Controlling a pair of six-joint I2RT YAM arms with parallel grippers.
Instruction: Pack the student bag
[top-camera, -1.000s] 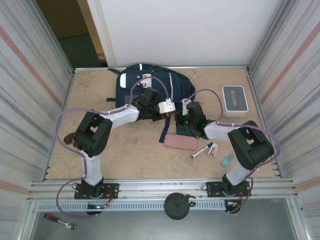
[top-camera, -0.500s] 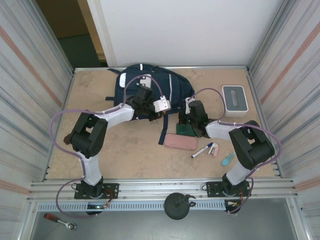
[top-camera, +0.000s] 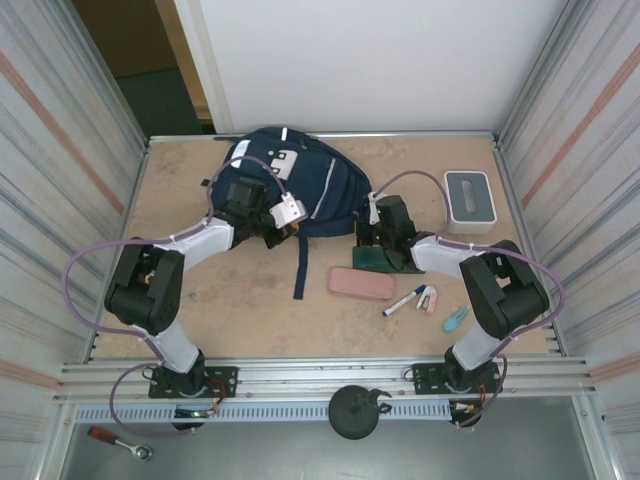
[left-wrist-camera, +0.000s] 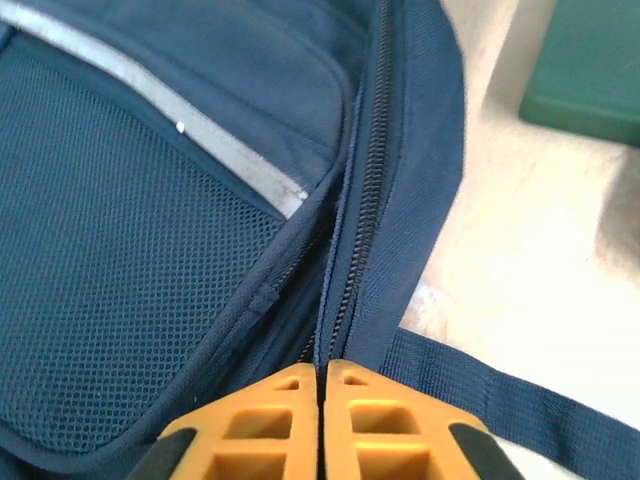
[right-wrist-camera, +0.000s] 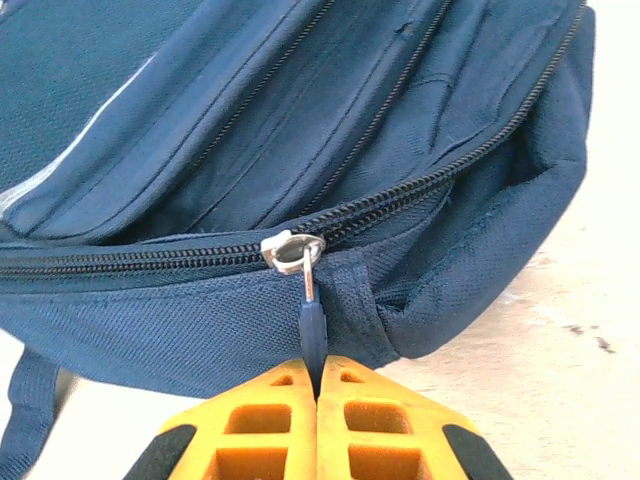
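Bag (top-camera: 305, 175) lies at the far middle of the surface (top-camera: 200, 290), with both tools at its near edge. Left tool (left-wrist-camera: 322, 375) meets the near-left side, fingers pressed together on the bag's zip seam. Right tool (right-wrist-camera: 317, 370) sits at the near-right corner, pinched shut on the zip pull (right-wrist-camera: 312, 325). Just nearer lie a green pad (top-camera: 375, 260) and a pink case (top-camera: 361, 283).

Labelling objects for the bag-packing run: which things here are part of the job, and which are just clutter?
Job:
- student bag
- its zipper pull, pinched by the right gripper
- left gripper, shut on the bag's edge
- likely to pack: pink pencil case, green flat object, marker

Probably lying about:
- white-grey box
- black knob
- red-handled tool
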